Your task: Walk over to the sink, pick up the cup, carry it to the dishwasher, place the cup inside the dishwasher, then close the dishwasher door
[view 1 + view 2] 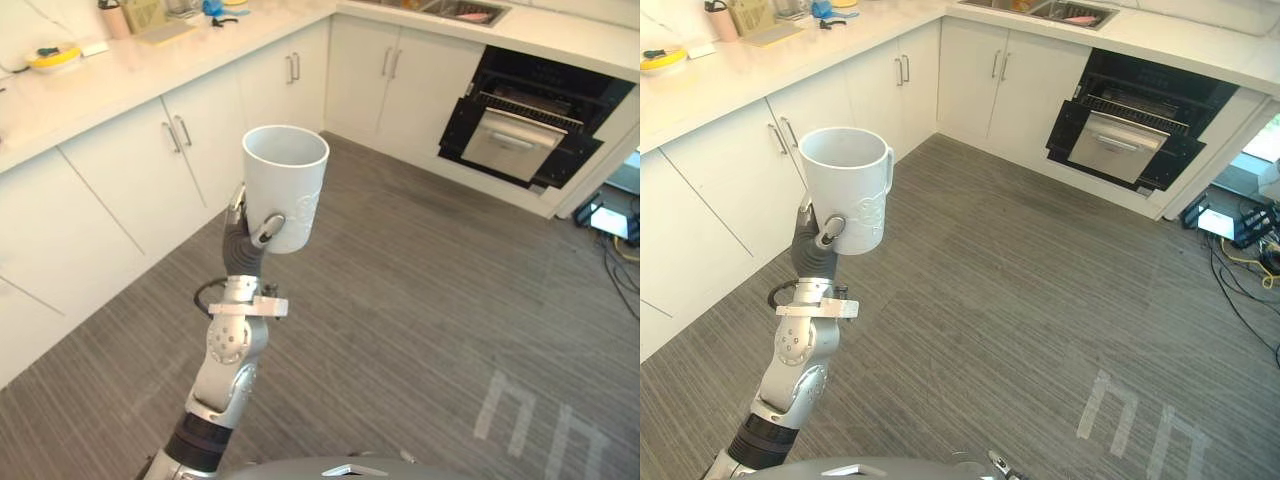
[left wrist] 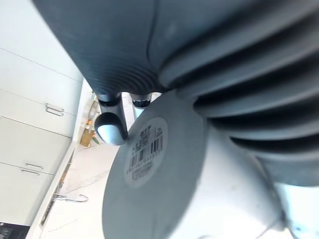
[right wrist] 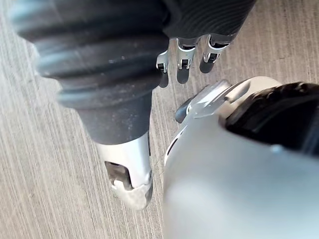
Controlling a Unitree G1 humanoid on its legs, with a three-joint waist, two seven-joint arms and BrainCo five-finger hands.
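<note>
The cup is in the left hand, upright with its open mouth up, raised over the floor and in front of the white cabinets. The hand grips it low on the side – thumb curled across the front wall, fingers behind it. From the left wrist, the cup's labelled base sits tight against the dark ribbed cover, with a dark fingertip just beside it.

The dishwasher stands well apart, under the far run of counter, its door dropped open. The sink is set in that same counter, above and just left of it.

The right hand hangs over the floor – fingers straight and loose, holding nothing.
</note>
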